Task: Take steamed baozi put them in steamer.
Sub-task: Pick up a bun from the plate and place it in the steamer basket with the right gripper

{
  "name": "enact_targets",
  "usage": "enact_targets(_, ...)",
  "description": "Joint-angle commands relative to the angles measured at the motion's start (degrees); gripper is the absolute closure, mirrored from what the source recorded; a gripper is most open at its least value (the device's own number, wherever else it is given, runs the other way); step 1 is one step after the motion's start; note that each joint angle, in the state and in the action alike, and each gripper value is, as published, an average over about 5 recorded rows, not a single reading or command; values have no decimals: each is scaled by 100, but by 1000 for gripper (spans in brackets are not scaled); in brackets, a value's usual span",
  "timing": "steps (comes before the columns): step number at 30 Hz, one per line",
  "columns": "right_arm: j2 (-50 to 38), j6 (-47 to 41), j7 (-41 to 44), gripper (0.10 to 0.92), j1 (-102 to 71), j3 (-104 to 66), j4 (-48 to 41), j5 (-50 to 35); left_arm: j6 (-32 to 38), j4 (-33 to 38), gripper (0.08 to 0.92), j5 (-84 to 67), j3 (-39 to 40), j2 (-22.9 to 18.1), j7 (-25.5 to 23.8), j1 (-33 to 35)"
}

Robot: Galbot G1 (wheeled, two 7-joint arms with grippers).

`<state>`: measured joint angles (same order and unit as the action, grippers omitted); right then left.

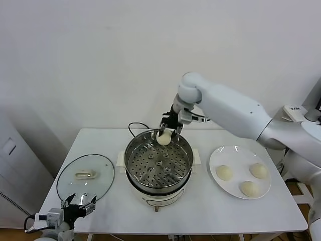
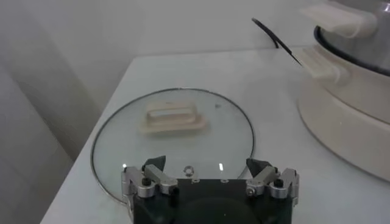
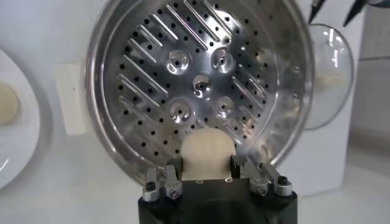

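Right gripper (image 1: 168, 131) squeezes one baozi (image 1: 163, 137), holds it over back rim of steamer (image 1: 135, 165). Steamer tray bare. Three buns (image 1: 224, 172) wait on plate (image 1: 216, 158) beside steamer. Next: lower bun, let go. Left gripper (image 1: 79, 205) wide open, holds nothing, near glass lid (image 1: 65, 183).

We see one cream-white baozi (image 1: 163, 137) pinched between the fingers of the right gripper (image 1: 168, 131), hanging over the far rim of the steamer (image 1: 158, 165) — a shiny round steel pot whose perforated tray lies bare below the pincer. Three more baozi (image 1: 223, 172) — smooth, round, alike — sit on the plate (image 1: 239, 172), well apart from the pincer, to its right.
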<state>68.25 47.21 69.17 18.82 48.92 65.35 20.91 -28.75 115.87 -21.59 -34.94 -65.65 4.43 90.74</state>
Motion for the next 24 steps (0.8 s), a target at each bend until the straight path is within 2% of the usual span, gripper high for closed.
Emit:
enact_targets(1,210,279,-28,533,-539,-225,-29,769,-5,-10,177,20,22,-15,-4,-19)
enact_targets(6,383,279,-110,533,-681,-426,-233,1087,0,-25,177,30,29,-20,-6,-22)
enact_targets(16,590,279,-216,528,-736,-527,-460,1175,25,-48,177,27,27,-36,-7,-3)
enact_targets(19,544,279,-202,483,-705,-414,-384,945,29,-43,177,24,23,-35,-9,6)
enact_targets(24,456,279,-150,342,-555,-274,-241,568,35,-43,177,22,16,-32,-10,18)
